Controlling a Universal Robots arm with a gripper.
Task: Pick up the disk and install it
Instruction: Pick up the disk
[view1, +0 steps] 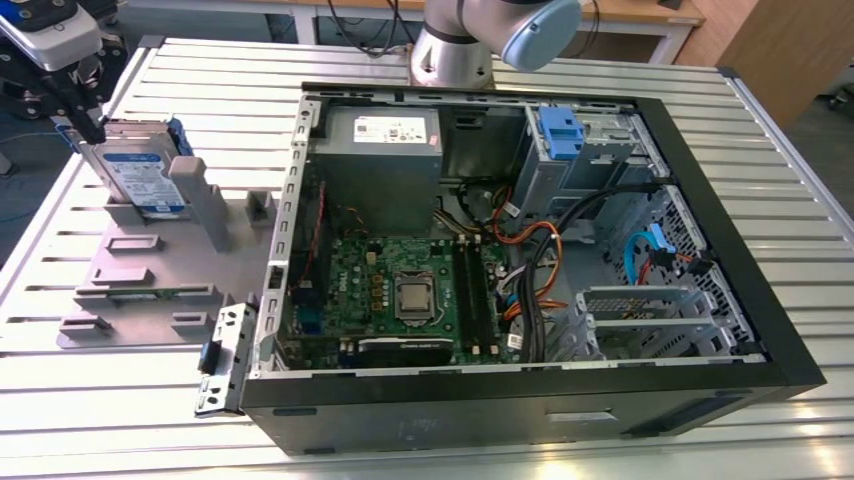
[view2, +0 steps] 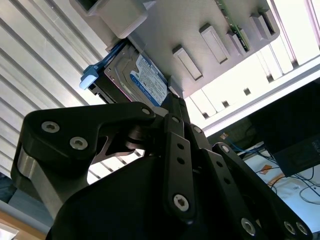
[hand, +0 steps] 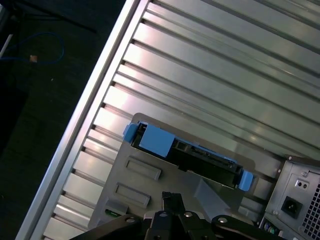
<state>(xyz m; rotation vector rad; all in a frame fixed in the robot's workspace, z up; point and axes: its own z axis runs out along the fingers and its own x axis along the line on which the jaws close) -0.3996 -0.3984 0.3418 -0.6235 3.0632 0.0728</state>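
pincer (view1: 88, 130) just beside the upright disk (view1: 139, 176) (white-and-blue label)

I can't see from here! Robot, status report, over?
Black gripper at top edge of silver rectangular hard disk with blue bracket. Disk upright in grey holder, outside open black computer case. Nothing blocking it.

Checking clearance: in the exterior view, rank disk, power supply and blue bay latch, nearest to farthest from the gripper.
1. disk, upright in fixture beside the gripper.
2. power supply, inside the case.
3. blue bay latch, toward the exterior view's right.
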